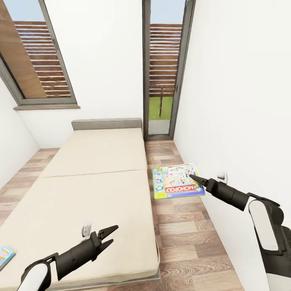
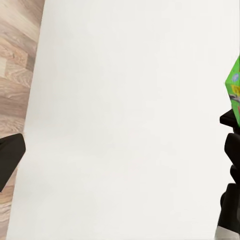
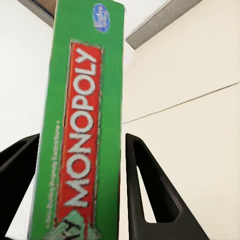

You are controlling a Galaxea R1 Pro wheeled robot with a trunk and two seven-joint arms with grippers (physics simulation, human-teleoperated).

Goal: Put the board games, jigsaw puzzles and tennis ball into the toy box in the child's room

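The green-edged Monopoly board game (image 1: 178, 180) hangs flat above the wood floor just right of the bed (image 1: 93, 190), with my right gripper (image 1: 194, 178) shut on its right edge. In the right wrist view the box's green edge (image 3: 80, 125) stands between the two dark fingers (image 3: 150, 200). Low over the beige mattress's near end, my left gripper (image 1: 113, 234) is open and holds nothing. A small blue board game (image 1: 5, 255) lies at the picture's left edge, apparently on the bed. From the left wrist camera I see a corner of the green box (image 2: 234, 85) against the white wall.
The white wall (image 1: 242, 101) runs close along my right arm. A narrow strip of wood floor (image 1: 182, 234) lies between it and the bed. A tall glass door (image 1: 163, 68) stands at the far end and a window (image 1: 36, 52) to the left of the grey headboard (image 1: 107, 123).
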